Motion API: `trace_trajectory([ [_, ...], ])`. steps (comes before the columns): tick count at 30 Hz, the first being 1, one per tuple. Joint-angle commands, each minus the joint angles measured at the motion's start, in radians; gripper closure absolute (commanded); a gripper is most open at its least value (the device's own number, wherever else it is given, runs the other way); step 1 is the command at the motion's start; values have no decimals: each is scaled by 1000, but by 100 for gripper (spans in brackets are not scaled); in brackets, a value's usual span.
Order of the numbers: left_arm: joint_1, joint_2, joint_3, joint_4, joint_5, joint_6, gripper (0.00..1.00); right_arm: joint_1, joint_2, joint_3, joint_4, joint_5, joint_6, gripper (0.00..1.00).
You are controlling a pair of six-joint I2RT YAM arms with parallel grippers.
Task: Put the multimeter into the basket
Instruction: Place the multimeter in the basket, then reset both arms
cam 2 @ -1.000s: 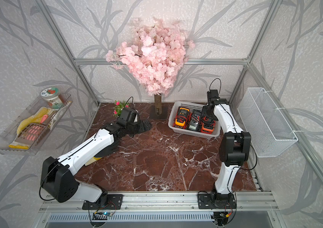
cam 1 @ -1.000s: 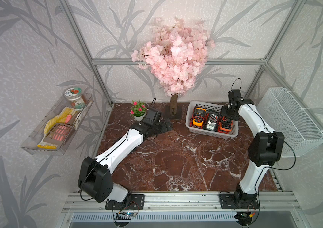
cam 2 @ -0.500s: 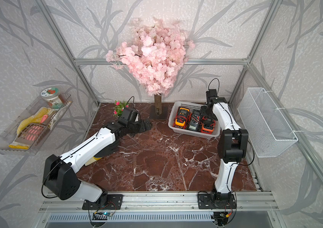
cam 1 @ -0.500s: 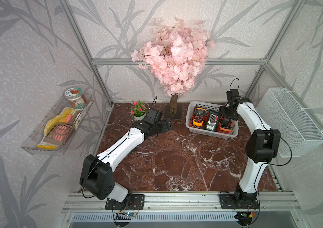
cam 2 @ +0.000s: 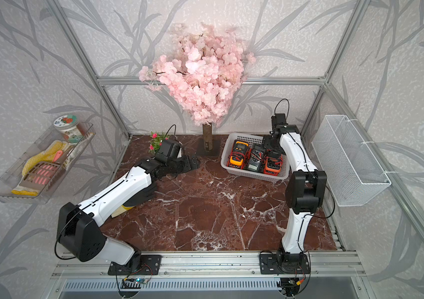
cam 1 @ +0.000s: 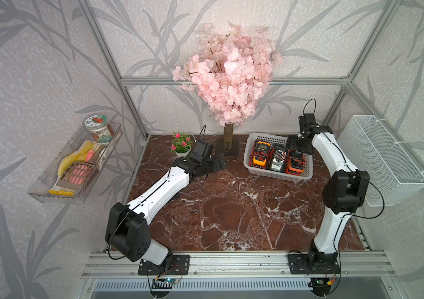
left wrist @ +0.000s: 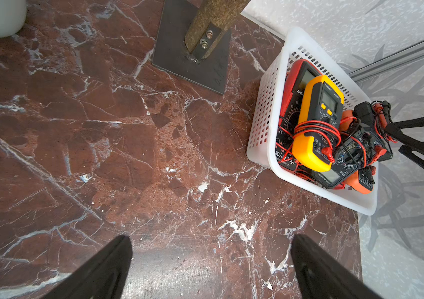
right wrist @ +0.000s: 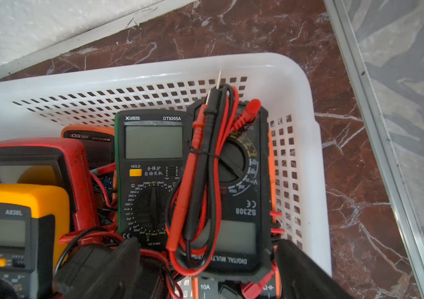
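Note:
The white basket [cam 1: 247, 158] [cam 2: 224, 160] stands at the back right of the marble table and holds several multimeters. A black-faced multimeter [right wrist: 242, 196] with bundled red and black leads lies on top at the basket's right end [cam 1: 295, 164]. My right gripper [right wrist: 208, 259] [cam 1: 297, 148] hovers over it, open, with its fingers on either side of the meter's end and not gripping it. A yellow multimeter [left wrist: 317, 121] and a green-edged one [right wrist: 151, 165] lie beside it. My left gripper [left wrist: 211, 243] [cam 1: 218, 163] is open and holds nothing, low over bare table left of the basket [left wrist: 265, 108].
A pink blossom tree on a dark base plate [cam 1: 230, 151] stands between the arms at the back. A small potted plant [cam 1: 181, 145] sits behind my left wrist. A white wire-mesh bin [cam 1: 382, 160] hangs on the right wall, a clear tray [cam 1: 76, 165] on the left wall.
My right gripper's jaws have spread apart over the black-faced multimeter, which now rests in the basket. The right arm has shifted slightly; the left arm has barely moved.

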Motion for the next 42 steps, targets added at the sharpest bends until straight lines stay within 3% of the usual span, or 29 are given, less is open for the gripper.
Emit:
trace_trajectory([
  [1, -2, 10, 36, -10, -18, 20, 0, -4, -56, 23, -28, -12, 8, 11],
  [9, 14, -6, 80, -44, -109, 82, 0, -4, -181, -49, 8, -110, 48, 8],
  [28, 97, -77, 45, 110, -345, 215, 0, 42, -696, -601, 382, -340, 81, 0],
  [37, 98, -166, -122, 318, -470, 340, 0, 54, -771, -718, 520, -328, 76, 0],
  [42, 98, -231, -260, 471, -566, 427, 0, 57, -835, -869, 698, -289, 77, 0],
])
